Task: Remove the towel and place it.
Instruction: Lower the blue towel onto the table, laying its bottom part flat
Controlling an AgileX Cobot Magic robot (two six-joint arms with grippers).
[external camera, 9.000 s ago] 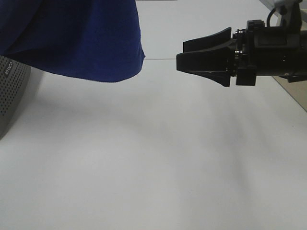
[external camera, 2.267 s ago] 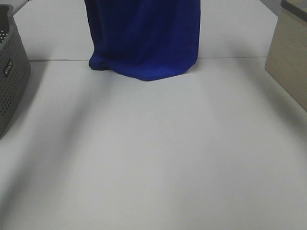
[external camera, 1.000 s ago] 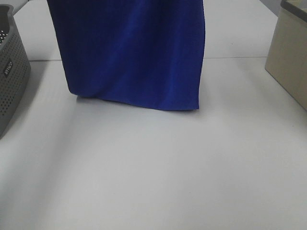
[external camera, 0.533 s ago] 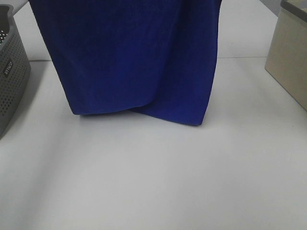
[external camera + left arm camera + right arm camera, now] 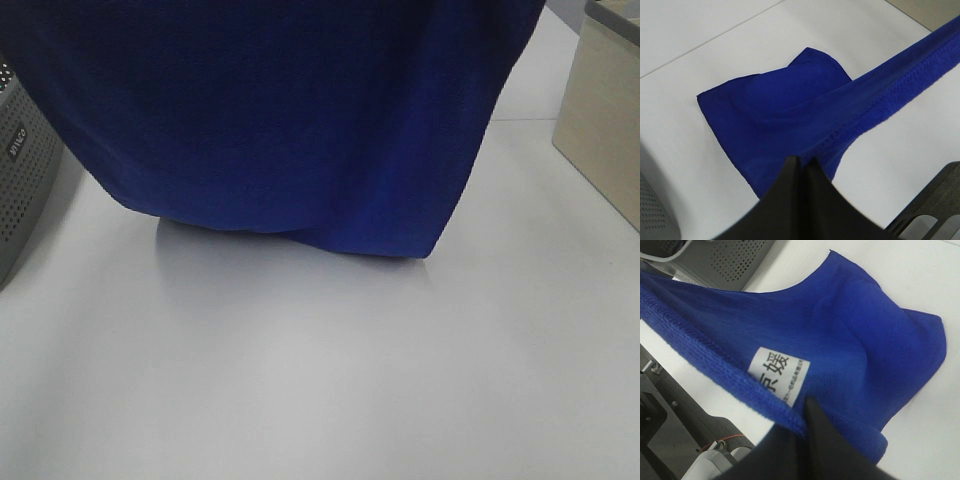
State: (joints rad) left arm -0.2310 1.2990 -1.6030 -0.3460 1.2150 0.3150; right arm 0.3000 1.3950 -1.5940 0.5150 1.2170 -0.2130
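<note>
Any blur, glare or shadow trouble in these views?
Exterior high: towel reads nearly flat dark blue, soft shadow on the table under its lower edge, no glare. Left wrist: hem stitching sharp, left gripper a featureless black shape. Right wrist: tag print legible, right gripper dark and soft.

towel [image 5: 280, 120]: soft matt cloth, ribbed stitched hem | tag [image 5: 779, 375]: smooth white printed fabric | basket [image 5: 22, 185]: matt grey perforated plastic | worktop [image 5: 300, 390]: smooth matt white | left claw [image 5: 801, 161], right claw [image 5: 807, 402]: matt black plastic
</note>
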